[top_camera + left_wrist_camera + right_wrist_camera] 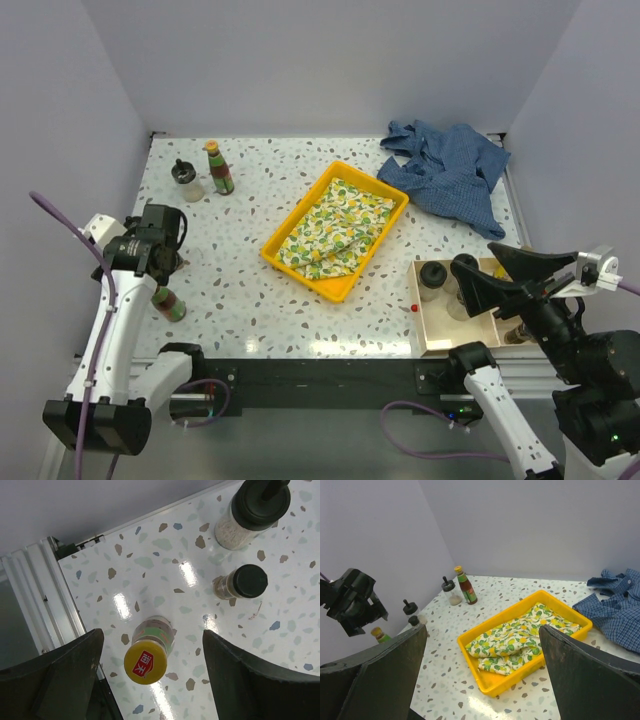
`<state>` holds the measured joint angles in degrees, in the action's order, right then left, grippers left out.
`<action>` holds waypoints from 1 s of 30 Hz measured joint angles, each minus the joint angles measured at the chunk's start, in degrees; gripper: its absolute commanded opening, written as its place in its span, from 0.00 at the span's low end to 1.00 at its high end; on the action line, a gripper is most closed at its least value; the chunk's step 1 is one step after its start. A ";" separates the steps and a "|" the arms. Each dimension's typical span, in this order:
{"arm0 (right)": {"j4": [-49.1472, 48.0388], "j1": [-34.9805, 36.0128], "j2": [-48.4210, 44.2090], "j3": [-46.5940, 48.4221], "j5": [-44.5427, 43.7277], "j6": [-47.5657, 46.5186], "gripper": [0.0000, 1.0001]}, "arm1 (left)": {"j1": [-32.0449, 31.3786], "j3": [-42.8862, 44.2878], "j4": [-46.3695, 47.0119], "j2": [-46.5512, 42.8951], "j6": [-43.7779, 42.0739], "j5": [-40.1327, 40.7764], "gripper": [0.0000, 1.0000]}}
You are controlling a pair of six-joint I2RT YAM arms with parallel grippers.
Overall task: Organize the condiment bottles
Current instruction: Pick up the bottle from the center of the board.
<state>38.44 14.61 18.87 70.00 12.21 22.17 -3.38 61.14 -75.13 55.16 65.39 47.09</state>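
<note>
- Left wrist view is showing the left end effector (152, 639) standing open, its two fingers passing on both sides of a yellow-capped bottle (146, 662) without touching it.
- This bottle is standing upright near the edge of the surface (150, 565), close to the metal rail (40, 595). If one finger is reaching it first, I judge it may be tipping over and rolling off.
- A small black-lidded jar (245, 582) is standing near the other finger and is risking a nudge. A bigger shaker (255, 510) is standing farther away.
- Closing on the smooth cap instead of the body is inviting a slip.
- The right end effector (482, 632) is hanging wide open and empty, well apart, by the wooden box (440, 335).
</note>
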 measured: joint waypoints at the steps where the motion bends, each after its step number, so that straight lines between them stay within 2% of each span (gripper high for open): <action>1: 0.02 0.00 0.00 0.00 0.00 -0.09 0.99 | 0.00 -0.74 0.04 0.09 -0.04 -0.72 0.82; 5: 0.02 0.00 0.00 0.00 0.00 -0.22 0.99 | 0.00 -3.30 0.00 -0.11 0.02 -2.21 0.73; 8: 0.02 0.00 0.00 0.00 0.00 -0.35 0.99 | 0.00 -4.79 0.02 -0.26 0.55 -3.15 0.52; 9: 0.04 0.00 0.00 0.00 0.02 -0.37 0.99 | 0.00 -5.25 -0.04 -0.28 0.79 -3.50 0.38; 12: 0.04 0.00 0.00 0.00 0.02 -0.37 0.99 | 0.00 -5.99 0.90 -0.35 0.79 -4.24 0.07; 13: 0.04 0.00 0.00 0.00 0.02 -0.37 0.99 | 0.00 -5.99 0.92 -0.39 0.66 -4.31 0.01; 18: 0.04 0.00 0.00 0.00 0.02 -0.37 0.99 | 0.00 -5.97 1.38 -0.81 -0.63 -5.16 0.00; 23: -0.04 0.00 0.00 -0.02 0.15 -0.33 0.99 | -0.33 -5.97 2.82 -2.91 -6.21 -9.60 0.00; 26: -0.35 0.00 0.00 -0.24 0.59 -0.28 0.99 | -2.67 -5.97 4.02 -4.63 -10.45 -13.25 0.00; 30: -0.76 0.00 0.00 -1.27 0.90 0.07 0.99 | -8.87 -5.92 7.19 -7.21 -15.72 -17.66 0.00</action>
<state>37.67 14.61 18.87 68.73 13.10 22.24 -12.25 55.22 -67.94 47.94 49.67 29.43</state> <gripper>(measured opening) 0.986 0.427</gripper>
